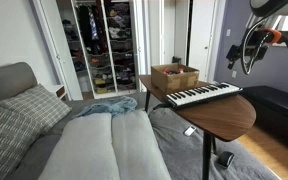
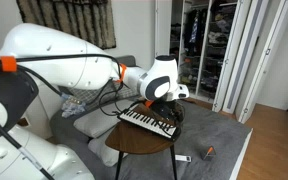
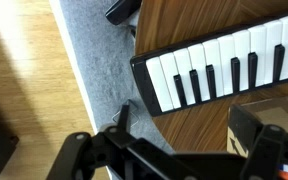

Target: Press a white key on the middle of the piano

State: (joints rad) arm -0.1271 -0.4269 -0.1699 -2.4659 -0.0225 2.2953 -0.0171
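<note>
In an exterior view a bed [image 1: 114,150] with grey pillows [image 1: 29,108] lies left of the piano [image 1: 202,94]. A brown cardboard box [image 1: 174,76] stands just behind the piano's left end, and both sit on a wooden table [image 1: 229,118]. In the wrist view grey carpet [image 3: 94,70] lies left of the piano, and the gripper [image 3: 182,125] hovers near one end of the piano, jaws spread wide and holding nothing.
</note>
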